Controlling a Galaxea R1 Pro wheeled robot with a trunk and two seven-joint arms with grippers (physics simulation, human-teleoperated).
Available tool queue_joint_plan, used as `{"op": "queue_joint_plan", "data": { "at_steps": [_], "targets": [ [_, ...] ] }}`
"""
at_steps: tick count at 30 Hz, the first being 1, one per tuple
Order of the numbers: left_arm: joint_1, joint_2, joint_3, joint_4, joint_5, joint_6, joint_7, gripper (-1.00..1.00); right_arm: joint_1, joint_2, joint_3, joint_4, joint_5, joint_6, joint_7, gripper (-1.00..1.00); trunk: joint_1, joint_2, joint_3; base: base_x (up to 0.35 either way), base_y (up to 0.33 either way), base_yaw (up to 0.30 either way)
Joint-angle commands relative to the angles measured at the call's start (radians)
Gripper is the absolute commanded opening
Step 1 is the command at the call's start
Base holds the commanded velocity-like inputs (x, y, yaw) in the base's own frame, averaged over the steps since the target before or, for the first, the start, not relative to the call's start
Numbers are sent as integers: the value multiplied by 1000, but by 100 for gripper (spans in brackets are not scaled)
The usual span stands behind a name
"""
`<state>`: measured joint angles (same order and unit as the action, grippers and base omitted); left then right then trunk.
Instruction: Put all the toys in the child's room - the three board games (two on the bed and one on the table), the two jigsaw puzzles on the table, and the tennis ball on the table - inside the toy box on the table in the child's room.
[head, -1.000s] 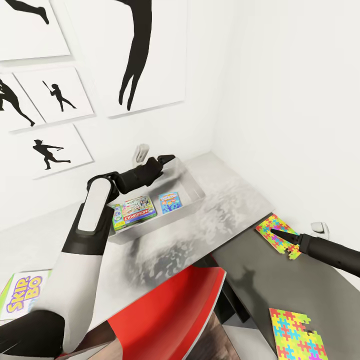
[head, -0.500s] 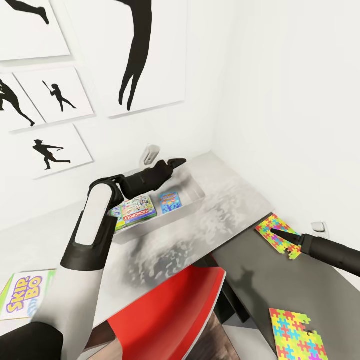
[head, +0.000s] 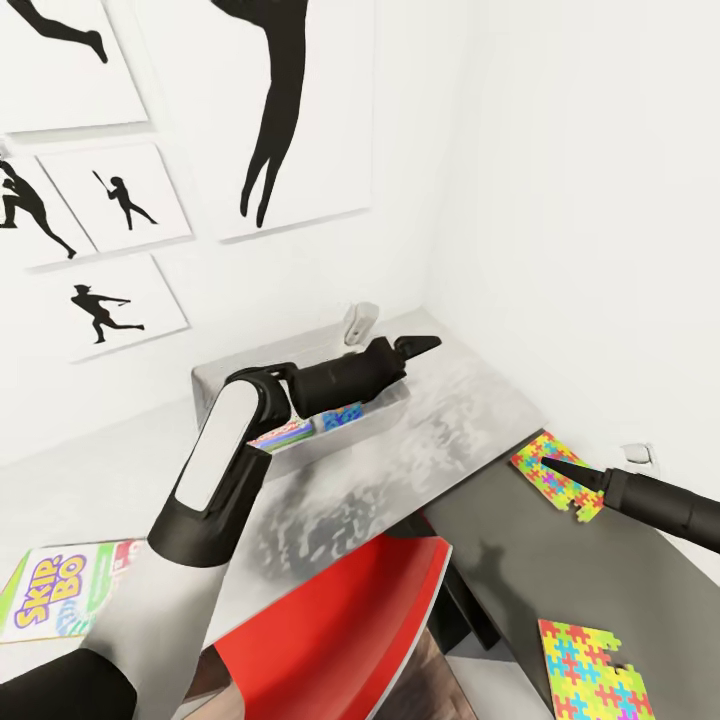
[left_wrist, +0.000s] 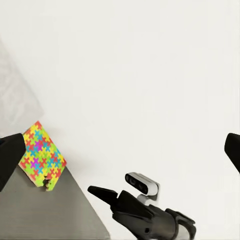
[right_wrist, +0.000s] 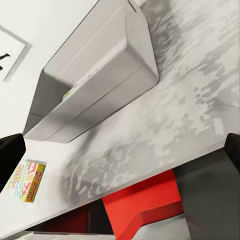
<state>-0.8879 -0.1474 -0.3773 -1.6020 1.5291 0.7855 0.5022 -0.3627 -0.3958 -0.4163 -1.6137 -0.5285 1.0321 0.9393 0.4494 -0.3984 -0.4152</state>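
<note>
My left gripper is open and empty, reaching past the far end of the light-grey toy box toward the room's corner. Inside the box lie a board game and a smaller blue one, both partly hidden by my forearm. A third board game, marked Skip-Bo, lies on the pale table. My right gripper hangs open well clear of one jigsaw puzzle on the dark-grey section. The other jigsaw puzzle lies nearer me. The tennis ball is out of view.
A red chair stands close under the table's front edge, between my arms. White walls meet in a corner right behind the toy box, and black silhouette pictures hang on the left wall. The right wrist view shows the toy box from its side.
My left arm has swung right, from above the toy box's middle to beyond its far end. The head camera has shifted a little. The right arm has stayed put.
</note>
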Motion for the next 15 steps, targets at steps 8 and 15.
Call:
{"op": "queue_joint_plan", "data": {
  "at_steps": [8, 15],
  "targets": [
    [2, -14, -65, -4, 54, -30, -10, 100, -1, 2, -1, 0, 4, 1, 8, 100, 1, -2, 11, 0, 0, 0],
    [20, -13, -91, -5, 68, -42, -53, 100, -1, 6, 0, 0, 5, 1, 8, 100, 1, -2, 22, 0, 0, 0]
  ]
}}
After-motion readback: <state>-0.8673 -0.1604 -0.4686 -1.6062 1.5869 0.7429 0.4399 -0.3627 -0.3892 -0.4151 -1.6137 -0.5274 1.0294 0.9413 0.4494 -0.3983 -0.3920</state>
